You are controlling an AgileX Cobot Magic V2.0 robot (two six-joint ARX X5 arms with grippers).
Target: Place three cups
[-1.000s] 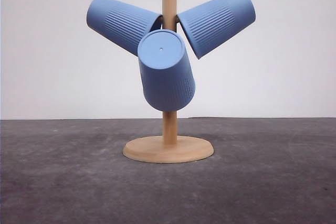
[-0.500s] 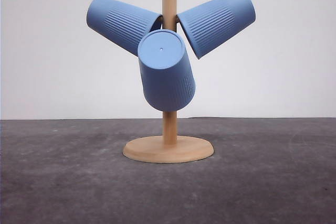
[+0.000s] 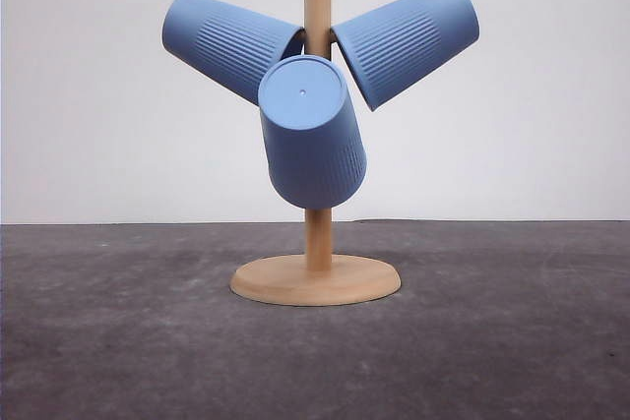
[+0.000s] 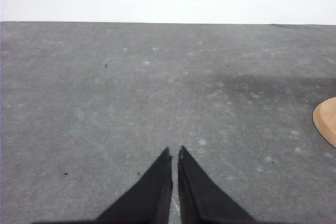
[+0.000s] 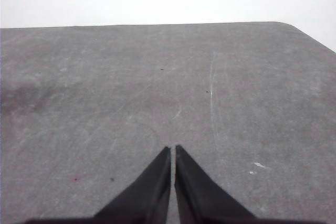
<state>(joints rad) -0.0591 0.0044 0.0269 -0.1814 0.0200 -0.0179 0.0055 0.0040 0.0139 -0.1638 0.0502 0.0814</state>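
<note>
Three light-blue ribbed cups hang on a wooden rack in the front view. One cup [image 3: 228, 43] tilts up to the left, another cup [image 3: 409, 41] tilts up to the right, and the third cup [image 3: 311, 133] points its flat base at the camera, in front of the post. My left gripper [image 4: 174, 152] is shut with nothing in it, low over bare tabletop. My right gripper [image 5: 172, 149] is likewise shut on nothing above the dark table. Neither gripper touches a cup.
The rack's wooden post [image 3: 317, 7] rises from a round wooden base [image 3: 315, 280] at the table's middle. An edge of that base [image 4: 326, 120] appears in the left wrist view. Dark grey tabletop [image 3: 118, 341] spreads on both sides; a white wall stands behind.
</note>
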